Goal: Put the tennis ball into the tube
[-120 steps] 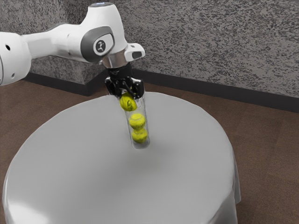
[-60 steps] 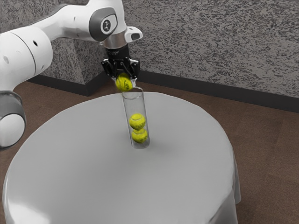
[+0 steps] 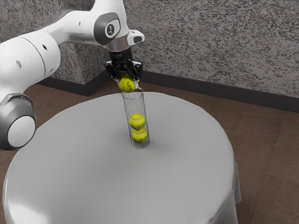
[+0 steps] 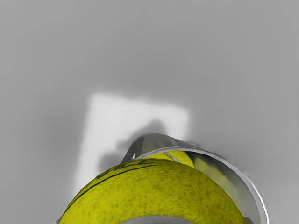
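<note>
Gripper (image 3: 127, 80) clasps the yellow tennis ball (image 3: 126, 85) between its two fingers, near the mouth of the clear tube (image 3: 133, 101), toward the exterior view's left. Dark lettering curves across the held ball, foreshortened past reading. Its felt is speckled, with a thin black line beside the letters. Two more yellow balls (image 3: 137, 122) sit stacked low inside the tube. Compared with half a second ago, gripper and held ball have shifted slightly toward the exterior view's right; the stacked pair is unmoved.
</note>
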You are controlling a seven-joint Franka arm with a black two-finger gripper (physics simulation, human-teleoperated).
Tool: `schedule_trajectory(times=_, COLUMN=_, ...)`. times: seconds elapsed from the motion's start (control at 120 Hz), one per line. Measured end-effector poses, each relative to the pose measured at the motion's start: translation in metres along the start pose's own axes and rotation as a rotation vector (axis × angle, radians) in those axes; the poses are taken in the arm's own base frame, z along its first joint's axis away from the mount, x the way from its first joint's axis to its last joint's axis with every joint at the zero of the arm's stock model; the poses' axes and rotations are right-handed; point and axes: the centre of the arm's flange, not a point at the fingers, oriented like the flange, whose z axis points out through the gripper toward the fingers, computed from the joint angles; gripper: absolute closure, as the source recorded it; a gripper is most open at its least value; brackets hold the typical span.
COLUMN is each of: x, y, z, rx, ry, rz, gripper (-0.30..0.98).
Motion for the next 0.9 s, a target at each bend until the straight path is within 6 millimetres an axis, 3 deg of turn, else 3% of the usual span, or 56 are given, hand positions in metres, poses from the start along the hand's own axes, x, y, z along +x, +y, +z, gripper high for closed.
schedule_trajectory(times=0.133, x=0.003, y=0.004, z=0.004, rx=-0.007, ry=0.019, rz=0.005, gripper=0.35)
schedule_trajectory(times=0.45, x=-0.01, y=0.004, z=-0.002, rx=-0.042, ry=0.032, rz=-0.002, gripper=0.35)
schedule_trajectory(times=0.7, x=-0.016, y=0.007, z=-0.01, rx=-0.066, ry=0.043, rz=-0.003, gripper=0.12)
schedule_trajectory(times=0.783, x=-0.036, y=-0.004, z=-0.021, rx=-0.079, ry=0.027, rz=-0.011, gripper=0.08)
schedule_trajectory(times=0.9, x=-0.072, y=-0.022, z=-0.058, rx=-0.086, ry=0.034, rz=0.011, gripper=0.05)
